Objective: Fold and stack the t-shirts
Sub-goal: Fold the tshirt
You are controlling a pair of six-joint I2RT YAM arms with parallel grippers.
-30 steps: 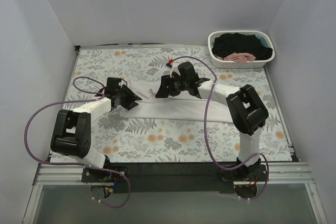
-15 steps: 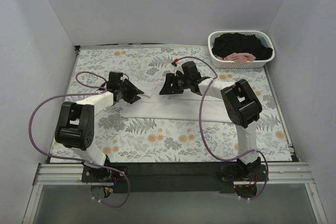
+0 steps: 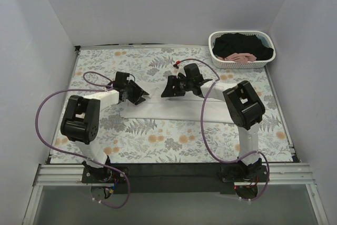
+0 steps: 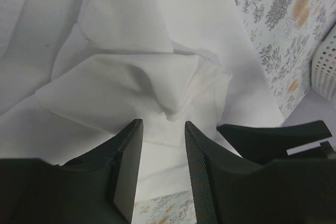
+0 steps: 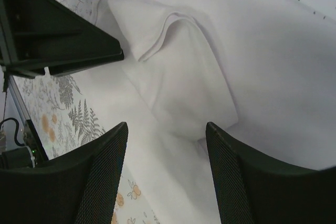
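White t-shirt [image 3: 174, 110] lies folded lengthwise, corner rumpled.

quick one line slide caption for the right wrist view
Open right gripper poised over a folded flap of the white t-shirt on the floral tablecloth.

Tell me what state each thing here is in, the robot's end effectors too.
tablecloth: spread flat.
basket: upright, holding clothes.
white t-shirt: partly folded, rumpled, lying on the tablecloth.
black t-shirt: crumpled in the basket.
pink t-shirt: crumpled in the basket.
left end effector: jaws slightly apart over the white t-shirt, gripping nothing.
right end effector: jaws wide apart, gripping nothing.
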